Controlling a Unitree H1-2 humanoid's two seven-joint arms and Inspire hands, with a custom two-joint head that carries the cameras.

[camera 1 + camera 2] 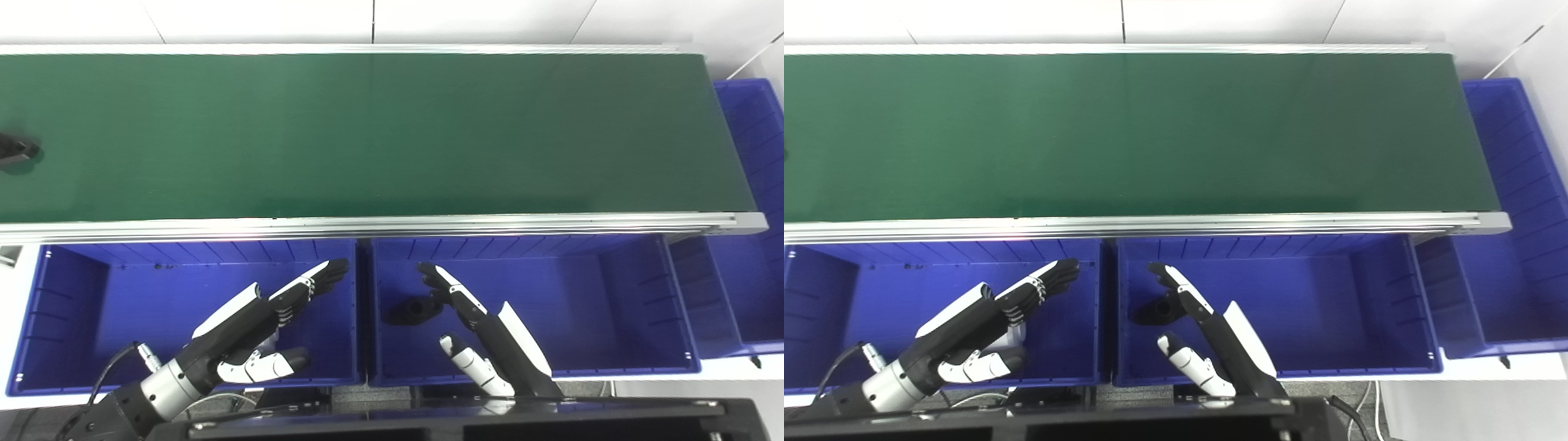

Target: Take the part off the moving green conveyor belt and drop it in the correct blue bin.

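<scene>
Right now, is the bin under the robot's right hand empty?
No. The middle blue bin holds one black part, lying on its floor beside the open right hand.

Beyond the far side of my work area I see a white wall [257, 18] of large panels, split by thin dark seams. A pale aluminium frame rail [367, 223] runs left to right in front of me and catches a bright glare near its middle. Light is even, overhead, with soft shadows. At the bottom edge sits a black ledge [551, 422]. Grey floor [1335, 389] with a white cable shows lower right.
</scene>
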